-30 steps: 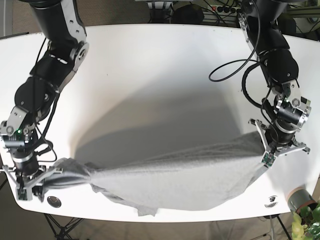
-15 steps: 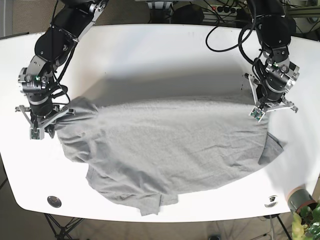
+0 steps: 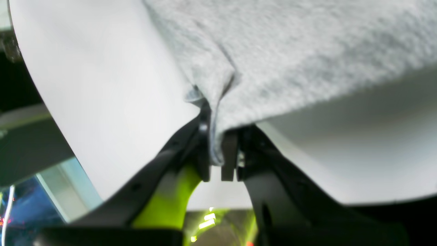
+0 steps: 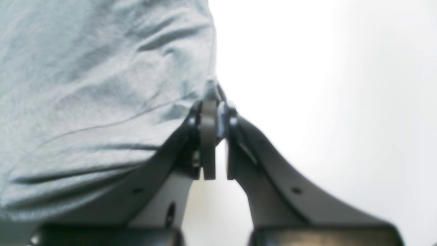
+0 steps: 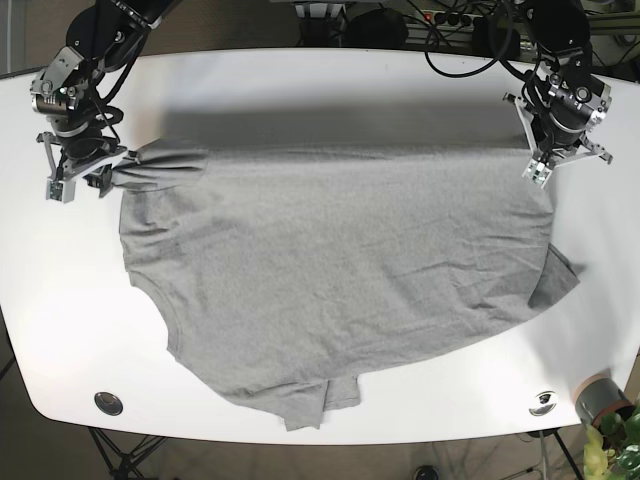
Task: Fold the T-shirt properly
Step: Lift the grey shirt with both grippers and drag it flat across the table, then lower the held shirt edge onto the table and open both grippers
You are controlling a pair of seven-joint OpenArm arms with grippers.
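Observation:
The grey T-shirt (image 5: 330, 270) hangs stretched between my two grippers, its far edge lifted and its near part lying on the white table (image 5: 330, 90). At the base view's right, my left gripper (image 5: 538, 168) is shut on a bunched corner of the T-shirt (image 3: 273, 51); the left wrist view shows cloth pinched between its black fingers (image 3: 205, 143). At the base view's left, my right gripper (image 5: 112, 172) is shut on the other corner, and the right wrist view shows the T-shirt (image 4: 95, 95) clamped at the fingertips (image 4: 209, 116). A sleeve (image 5: 560, 280) trails at the right.
Cables (image 5: 460, 55) loop behind the far table edge near the left arm. A round metal cap (image 5: 107, 403) and a second one (image 5: 542, 401) sit near the table's front edge. A potted plant (image 5: 605, 410) stands off the front right corner.
Both grippers have carried the T-shirt's edge from the front of the table toward the far side, spreading the cloth wide and flatter across the table.

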